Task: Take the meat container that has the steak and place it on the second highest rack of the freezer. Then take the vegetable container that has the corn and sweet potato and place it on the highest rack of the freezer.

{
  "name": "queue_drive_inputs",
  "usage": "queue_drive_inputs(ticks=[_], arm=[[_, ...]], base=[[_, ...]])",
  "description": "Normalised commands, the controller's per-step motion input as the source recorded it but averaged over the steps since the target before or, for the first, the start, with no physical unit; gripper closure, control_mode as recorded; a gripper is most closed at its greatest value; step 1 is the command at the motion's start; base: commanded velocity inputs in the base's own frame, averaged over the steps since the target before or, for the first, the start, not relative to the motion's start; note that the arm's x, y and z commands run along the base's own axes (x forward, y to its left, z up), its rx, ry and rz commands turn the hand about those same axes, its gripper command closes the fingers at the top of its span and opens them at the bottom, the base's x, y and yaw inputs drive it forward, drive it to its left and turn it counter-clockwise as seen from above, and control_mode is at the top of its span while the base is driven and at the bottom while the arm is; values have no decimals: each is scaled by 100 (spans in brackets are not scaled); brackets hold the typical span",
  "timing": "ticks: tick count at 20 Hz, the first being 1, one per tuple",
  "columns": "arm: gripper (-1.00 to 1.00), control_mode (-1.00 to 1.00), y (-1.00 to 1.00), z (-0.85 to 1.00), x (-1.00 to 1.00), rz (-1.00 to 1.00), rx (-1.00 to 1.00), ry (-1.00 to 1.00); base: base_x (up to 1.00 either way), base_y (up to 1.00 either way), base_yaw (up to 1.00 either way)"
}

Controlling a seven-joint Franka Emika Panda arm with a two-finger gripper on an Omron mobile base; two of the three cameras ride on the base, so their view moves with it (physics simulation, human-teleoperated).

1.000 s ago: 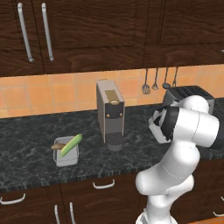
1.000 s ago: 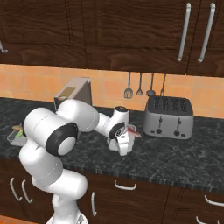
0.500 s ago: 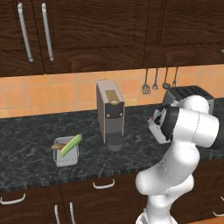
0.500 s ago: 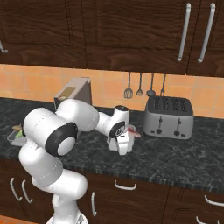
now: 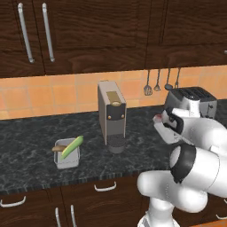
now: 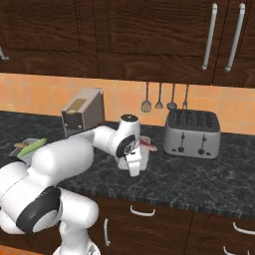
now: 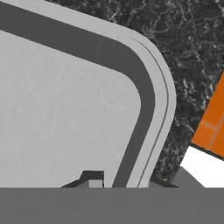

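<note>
**Desk:** Where do the fingers stand on the meat tray?

**Op:** In my hand view the fingers [image 7: 92, 176] sit at the bottom edge. The meat container [image 7: 162, 96] runs from the upper left down to bottom centre, with its rounded corner at upper right. One tip is inside the tray over the pale floor. The other is just outside the rim. The wall comes down between them, and I read them as pinched on that wall with no open gap.

**Desk:** And the steak?

**Op:** In the right base view the steak [image 6: 148, 145] is a red sliver at frame centre, just right of the wrist and left of the toaster [image 6: 191, 133]. In the left base view it peeks out at centre right [image 5: 157, 118], touching the hand's near end. I can't tell how it lies in the tray because the hand covers most of it.

**Desk:** Where's the tray on the surface?

**Op:** On the dark speckled surface [image 5: 26, 150], between the coffee machine [image 5: 111, 113] and the toaster. I can't tell whether it is resting or lifted.

**Desk:** The other tub?

**Op:** The vegetable container [image 5: 67, 158] is at lower left in the left base view, well apart from the hand. The corn [image 5: 72, 146] slants out over its rim, and the sweet potato [image 5: 58, 148] lies beside the cob.
</note>
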Motion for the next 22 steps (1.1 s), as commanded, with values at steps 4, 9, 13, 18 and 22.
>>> queue_drive_inputs(ticks=[4, 9, 13, 18, 22], arm=[[100, -100, 28, 84, -49, 0, -15, -9], [100, -100, 0, 83, -62, 0, -2, 4], [100, -100, 0, 83, -66, 2, 12, 4], [100, -100, 25, 72, -73, 8, 16, 0], [100, -100, 47, 50, -62, 7, 2, -1]], base=[[0, 0, 0], [0, 0, 0], [0, 0, 0], [0, 0, 0], [0, 0, 0]])
